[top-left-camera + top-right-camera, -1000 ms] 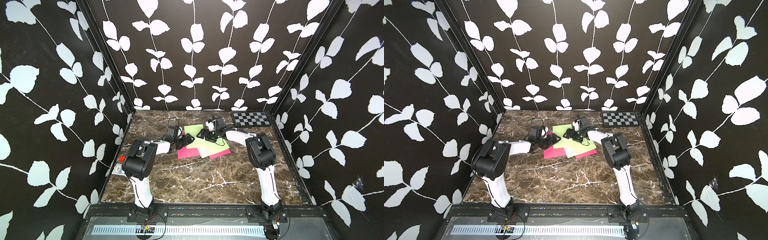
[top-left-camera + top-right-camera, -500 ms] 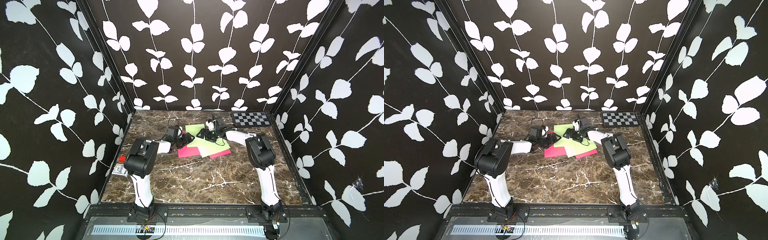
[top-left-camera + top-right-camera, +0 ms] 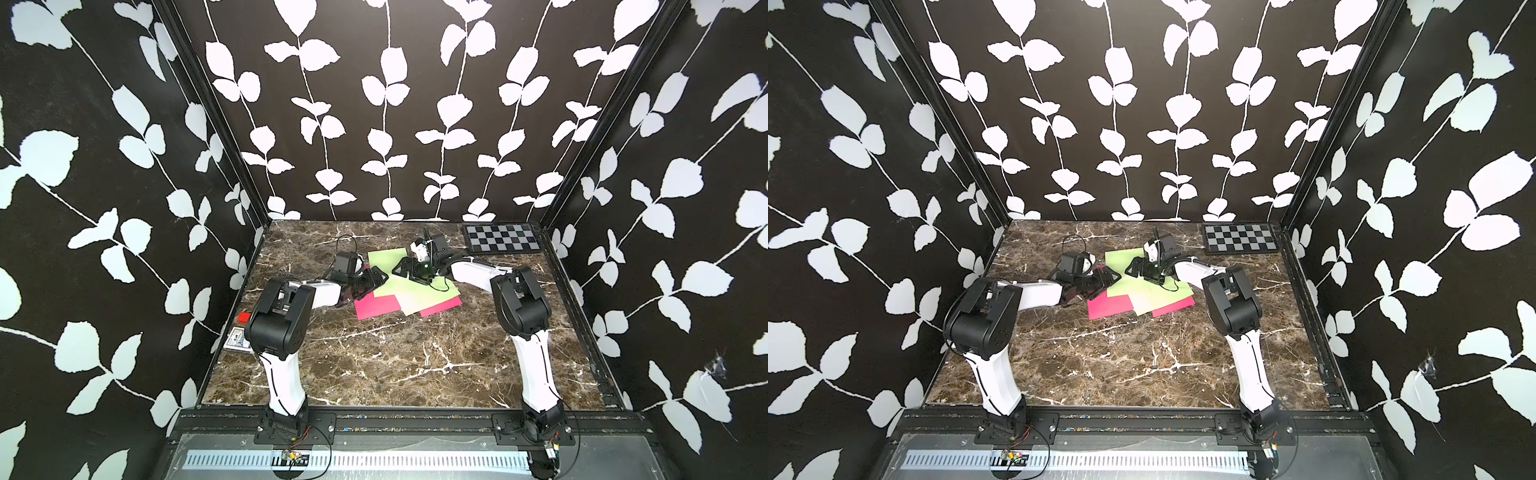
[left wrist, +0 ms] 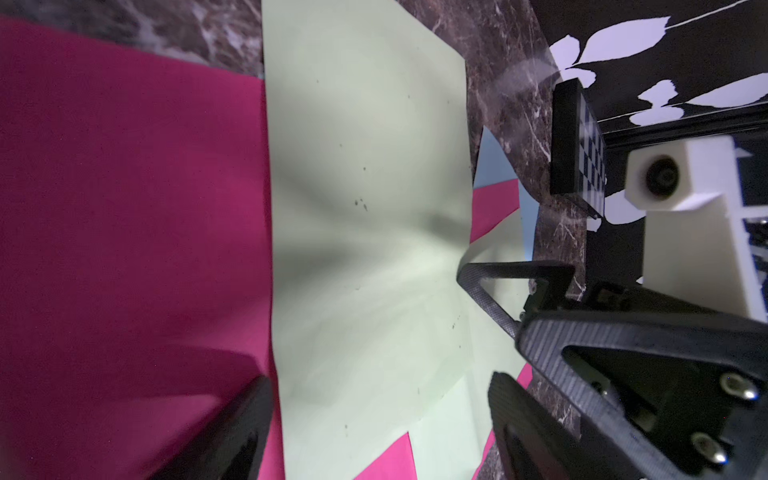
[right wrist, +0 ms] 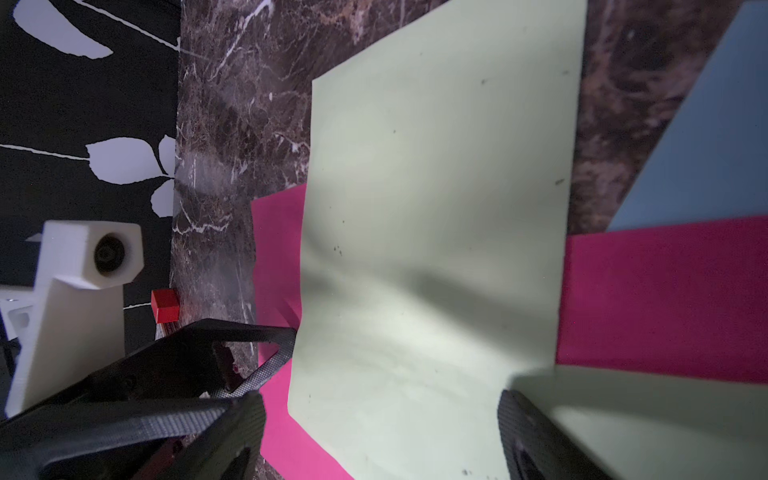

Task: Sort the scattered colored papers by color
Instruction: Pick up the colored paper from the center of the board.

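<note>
The colored papers lie overlapped in a pile at the back middle of the table. A light green sheet [image 3: 388, 264] [image 3: 1125, 266] is on top, another green one [image 3: 419, 301] sits nearer the front, and hot pink sheets [image 3: 376, 305] [image 3: 442, 306] lie under them. A light blue sheet [image 4: 494, 166] [image 5: 706, 145] shows only in the wrist views. My left gripper [image 3: 376, 277] [image 4: 380, 419] is open at the top green sheet's [image 4: 365, 208] left edge. My right gripper [image 3: 400, 268] [image 5: 382, 432] is open at its right edge. The sheet [image 5: 436, 208] bulges up between them.
A black-and-grey checkerboard panel [image 3: 503, 241] lies at the back right corner. A small red block [image 3: 243, 318] and a patterned card box [image 3: 237, 345] sit by the left wall. A thin black cable [image 3: 440, 286] trails over the papers.
The left arm has shifted very slightly. The papers and the right arm look the same.
</note>
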{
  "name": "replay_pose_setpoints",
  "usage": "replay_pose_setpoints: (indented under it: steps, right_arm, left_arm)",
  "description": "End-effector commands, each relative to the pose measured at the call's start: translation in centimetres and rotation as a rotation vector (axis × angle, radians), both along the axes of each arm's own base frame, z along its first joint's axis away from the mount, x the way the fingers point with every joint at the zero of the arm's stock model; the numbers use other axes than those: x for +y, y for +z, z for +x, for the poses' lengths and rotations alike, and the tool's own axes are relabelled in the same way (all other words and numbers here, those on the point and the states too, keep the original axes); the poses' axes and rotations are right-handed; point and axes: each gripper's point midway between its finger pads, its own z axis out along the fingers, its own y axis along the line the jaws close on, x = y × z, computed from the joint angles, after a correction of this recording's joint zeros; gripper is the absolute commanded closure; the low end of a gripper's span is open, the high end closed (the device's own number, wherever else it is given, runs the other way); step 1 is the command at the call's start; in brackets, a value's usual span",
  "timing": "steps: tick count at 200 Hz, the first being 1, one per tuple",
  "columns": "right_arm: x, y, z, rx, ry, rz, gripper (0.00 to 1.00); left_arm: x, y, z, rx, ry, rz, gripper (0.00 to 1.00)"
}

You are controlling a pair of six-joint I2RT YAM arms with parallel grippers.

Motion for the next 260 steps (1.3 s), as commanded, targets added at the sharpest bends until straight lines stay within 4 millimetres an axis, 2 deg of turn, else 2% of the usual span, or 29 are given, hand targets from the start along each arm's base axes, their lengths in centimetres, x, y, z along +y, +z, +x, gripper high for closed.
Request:
replay_pose_setpoints:
  steps: [1,63,98,142,194,231,260]
  right_arm:
    - [-0.4,-3.5,-1.5,0.085,-0.007,-0.039,0.12]
    - [-0.4,-3.8,-1.6,0.089,-0.008,-0.04,0.11]
    - [-0.5,-3.8,-1.6,0.091,-0.014,-0.039,0.11]
    - [-0.5,-3.8,-1.7,0.092,-0.012,-0.035,0.11]
    - [-0.4,-4.0,-1.7,0.096,-0.014,-0.03,0.1]
    - [-0.4,-4.0,-1.8,0.096,-0.012,-0.028,0.1]
    - [-0.5,-4.0,-1.8,0.095,-0.012,-0.028,0.1]
  left_arm:
    - [0.6,-0.4,-1.9,0.063,0.011,0.023,0.16]
    - [-0.5,-0.9,-2.8,0.106,-0.005,-0.005,0.16]
    - [-2.0,-1.4,-2.7,0.127,-0.025,-0.056,0.17]
    - [-2.4,-1.3,-2.4,0.119,-0.015,-0.059,0.19]
    - [-1.9,-0.8,-1.6,0.091,0.003,-0.015,0.31]
    - [-1.9,-1.5,-1.1,0.105,0.018,-0.011,0.55]
    - [-1.8,-1.7,-1.1,0.109,0.023,-0.005,0.66]
